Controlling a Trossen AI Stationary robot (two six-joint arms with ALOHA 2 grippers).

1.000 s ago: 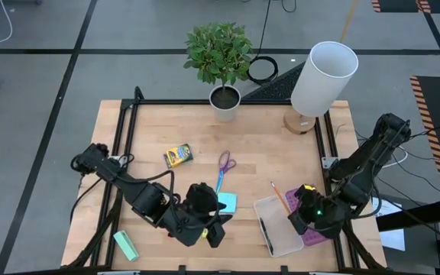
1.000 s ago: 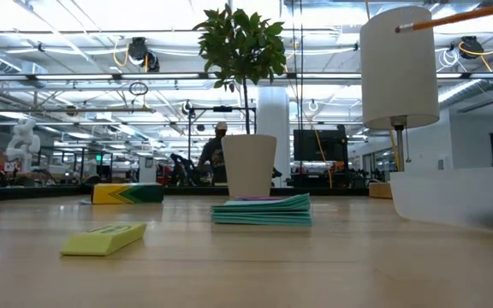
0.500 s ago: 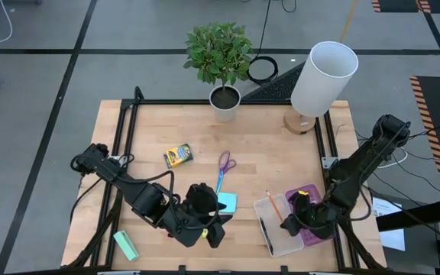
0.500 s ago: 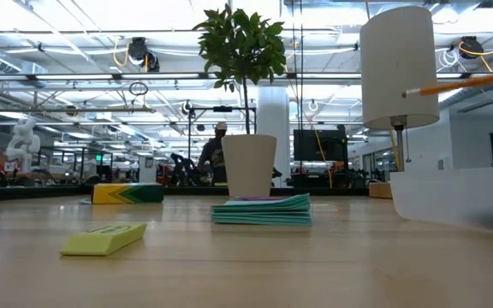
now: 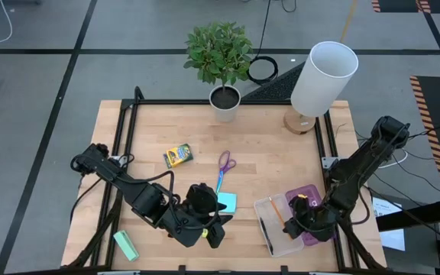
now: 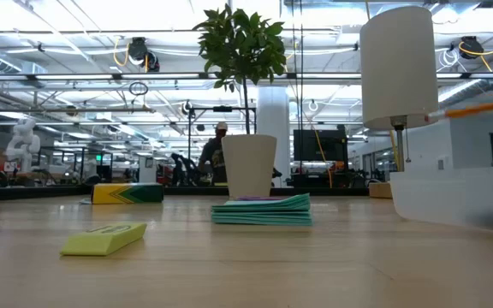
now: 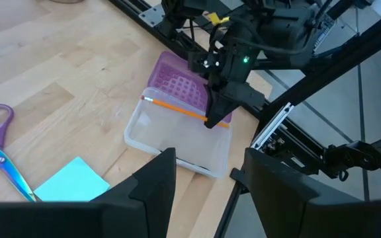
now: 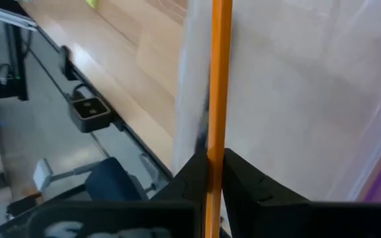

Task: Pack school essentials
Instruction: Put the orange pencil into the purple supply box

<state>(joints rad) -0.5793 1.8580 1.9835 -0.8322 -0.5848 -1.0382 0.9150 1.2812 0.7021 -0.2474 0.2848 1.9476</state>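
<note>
While readable writing eludes, right gripper (image 7: pixel 211 121) pinches orange pencil (image 7: pixel 177 108).

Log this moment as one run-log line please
right gripper: shut on orange pencil, over clear box | left gripper: open, waiting by sticky-note pad

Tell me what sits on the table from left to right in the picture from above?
Green block → crayon box → scissors → clear box → lamp.
</note>
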